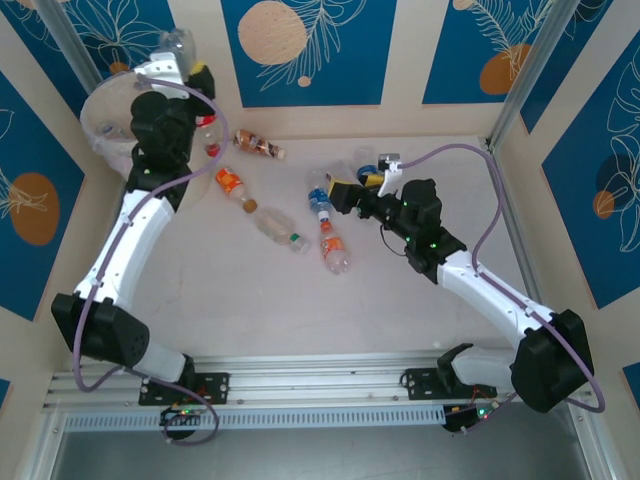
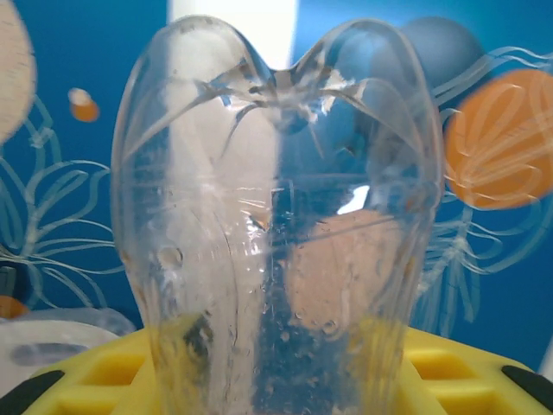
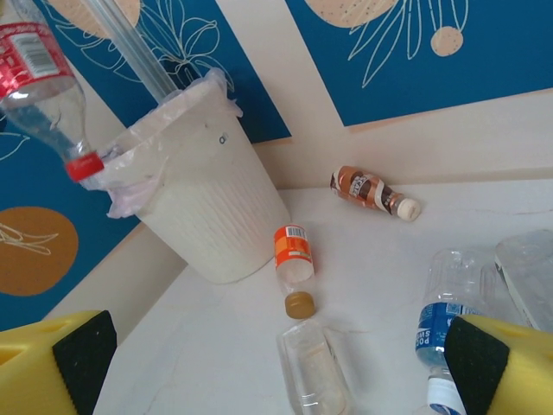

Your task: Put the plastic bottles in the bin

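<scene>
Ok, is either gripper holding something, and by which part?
The left gripper clamps a red-capped clear bottle around its clear body near the base, cap pointing down. The right gripper is open and empty.

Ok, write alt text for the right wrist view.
A red-labelled bottle hangs cap-down near the rim of a bag-lined cream bin. On the table lie an orange-labelled bottle, a brown-labelled bottle, a clear bottle and a blue-labelled bottle, with the open right gripper in the foreground.

the clear bottle (image 2: 276, 216) is glossy, see-through plastic, creased at its end and speckled inside. the bin (image 3: 216, 225) is matt cream plastic with fine ribbing, lined with a thin, crinkled translucent bag (image 3: 130, 169). the bench (image 1: 300, 310) looks smooth, matt and faintly mottled.
</scene>
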`<state>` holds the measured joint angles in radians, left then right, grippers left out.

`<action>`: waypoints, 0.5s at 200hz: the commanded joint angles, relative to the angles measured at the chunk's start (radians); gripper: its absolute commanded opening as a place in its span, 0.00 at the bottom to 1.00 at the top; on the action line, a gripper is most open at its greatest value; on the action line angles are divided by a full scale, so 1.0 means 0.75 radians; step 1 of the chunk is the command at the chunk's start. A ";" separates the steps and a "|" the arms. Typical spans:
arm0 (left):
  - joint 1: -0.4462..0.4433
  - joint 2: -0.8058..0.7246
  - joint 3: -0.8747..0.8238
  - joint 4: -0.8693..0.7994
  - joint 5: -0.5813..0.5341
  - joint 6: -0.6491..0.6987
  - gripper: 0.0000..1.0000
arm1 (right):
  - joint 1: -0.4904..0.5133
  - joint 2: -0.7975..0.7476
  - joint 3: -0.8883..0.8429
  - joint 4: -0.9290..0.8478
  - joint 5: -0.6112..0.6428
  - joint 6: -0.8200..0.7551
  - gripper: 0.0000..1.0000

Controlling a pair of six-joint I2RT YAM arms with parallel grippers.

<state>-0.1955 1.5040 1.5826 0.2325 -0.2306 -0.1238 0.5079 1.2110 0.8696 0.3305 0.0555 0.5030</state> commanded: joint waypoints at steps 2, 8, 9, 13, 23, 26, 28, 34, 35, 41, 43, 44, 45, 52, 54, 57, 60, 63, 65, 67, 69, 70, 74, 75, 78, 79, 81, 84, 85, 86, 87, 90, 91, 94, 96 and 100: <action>0.051 0.065 0.111 0.130 -0.056 0.029 0.43 | 0.022 -0.052 -0.019 0.014 -0.001 -0.050 1.00; 0.060 0.093 0.139 0.130 -0.060 0.035 0.43 | 0.023 -0.052 -0.031 0.023 0.005 -0.055 1.00; 0.061 0.095 0.144 0.130 -0.062 0.037 0.43 | 0.024 -0.052 -0.032 0.025 0.007 -0.056 1.00; 0.067 0.117 0.162 0.128 -0.061 0.042 0.43 | 0.027 -0.051 -0.040 0.030 0.028 -0.059 1.00; 0.081 0.173 0.213 0.129 -0.064 0.075 0.43 | 0.026 -0.033 -0.056 0.049 0.063 -0.061 1.00; 0.085 0.190 0.231 0.133 -0.071 0.091 0.43 | 0.027 -0.028 -0.058 0.056 0.067 -0.062 1.00; 0.086 0.202 0.243 0.137 -0.078 0.098 0.43 | 0.028 -0.026 -0.060 0.059 0.070 -0.064 1.00; 0.096 0.241 0.281 0.145 -0.095 0.122 0.43 | 0.025 -0.007 -0.060 0.072 0.082 -0.075 0.99; 0.098 0.248 0.289 0.144 -0.097 0.124 0.43 | 0.025 -0.007 -0.060 0.072 0.082 -0.075 0.99; 0.114 0.289 0.342 0.138 -0.101 0.135 0.43 | 0.024 0.010 -0.053 0.070 0.091 -0.086 0.99; 0.119 0.304 0.362 0.131 -0.100 0.136 0.43 | 0.024 0.015 -0.050 0.066 0.094 -0.090 1.00; 0.122 0.310 0.370 0.128 -0.099 0.136 0.43 | 0.023 0.018 -0.049 0.065 0.095 -0.092 1.00; 0.124 0.316 0.382 0.125 -0.098 0.136 0.44 | 0.024 0.021 -0.047 0.064 0.097 -0.095 1.00; 0.144 0.369 0.458 0.088 -0.085 0.138 0.44 | 0.023 0.041 -0.031 0.050 0.104 -0.111 1.00; 0.150 0.383 0.483 0.075 -0.085 0.137 0.44 | 0.022 0.046 -0.028 0.046 0.106 -0.115 1.00; 0.158 0.403 0.515 0.059 -0.081 0.139 0.44 | 0.022 0.055 -0.020 0.040 0.113 -0.124 1.00; 0.165 0.423 0.543 0.044 -0.082 0.142 0.44 | 0.022 0.061 -0.017 0.038 0.117 -0.127 0.99; 0.170 0.445 0.572 0.034 -0.084 0.150 0.44 | 0.022 0.071 -0.013 0.038 0.125 -0.131 1.00; 0.175 0.456 0.588 0.032 -0.086 0.155 0.44 | 0.021 0.080 -0.010 0.038 0.131 -0.133 1.00; 0.179 0.470 0.602 0.030 -0.090 0.161 0.44 | 0.020 0.084 -0.008 0.039 0.134 -0.133 1.00; 0.182 0.480 0.615 0.031 -0.094 0.167 0.44 | 0.020 0.091 -0.007 0.040 0.140 -0.133 1.00; 0.185 0.485 0.622 0.032 -0.096 0.171 0.44 | 0.020 0.095 -0.007 0.042 0.142 -0.133 1.00; 0.191 0.508 0.647 0.038 -0.105 0.187 0.44 | 0.019 0.109 -0.004 0.048 0.148 -0.132 1.00; 0.194 0.514 0.652 0.041 -0.108 0.190 0.44 | 0.019 0.112 -0.003 0.050 0.148 -0.133 1.00; 0.199 0.529 0.671 0.048 -0.117 0.202 0.44 | 0.017 0.121 0.000 0.055 0.149 -0.136 1.00; 0.201 0.535 0.675 0.050 -0.118 0.205 0.44 | 0.017 0.124 0.001 0.056 0.149 -0.136 1.00; 0.206 0.545 0.689 0.053 -0.121 0.212 0.44 | 0.015 0.133 0.004 0.059 0.149 -0.136 0.99; 0.214 0.563 0.708 0.051 -0.125 0.219 0.44 | 0.014 0.144 0.010 0.062 0.150 -0.136 0.99; 0.217 0.567 0.718 0.047 -0.125 0.221 0.44 | 0.013 0.148 0.012 0.061 0.151 -0.137 1.00; 0.219 0.572 0.727 0.043 -0.124 0.223 0.44 | 0.013 0.150 0.014 0.061 0.151 -0.137 1.00; 0.222 0.578 0.734 0.039 -0.124 0.224 0.44 | 0.012 0.153 0.018 0.059 0.152 -0.136 1.00; 0.230 0.592 0.760 0.022 -0.123 0.228 0.44 | 0.011 0.162 0.025 0.053 0.153 -0.133 1.00; 0.233 0.598 0.769 0.016 -0.122 0.229 0.44 | 0.011 0.164 0.028 0.050 0.153 -0.132 1.00; 0.240 0.614 0.797 -0.006 -0.117 0.230 0.44 | 0.010 0.172 0.039 0.039 0.152 -0.129 1.00; 0.246 0.627 0.813 -0.018 -0.115 0.231 0.44 | 0.011 0.175 0.047 0.029 0.151 -0.127 1.00; 0.256 0.650 0.848 -0.048 -0.109 0.232 0.44 | 0.012 0.182 0.061 0.015 0.148 -0.128 1.00</action>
<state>-0.0555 1.9167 2.0697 0.2481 -0.2913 -0.0120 0.5228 1.3071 0.8455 0.3466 0.1303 0.4347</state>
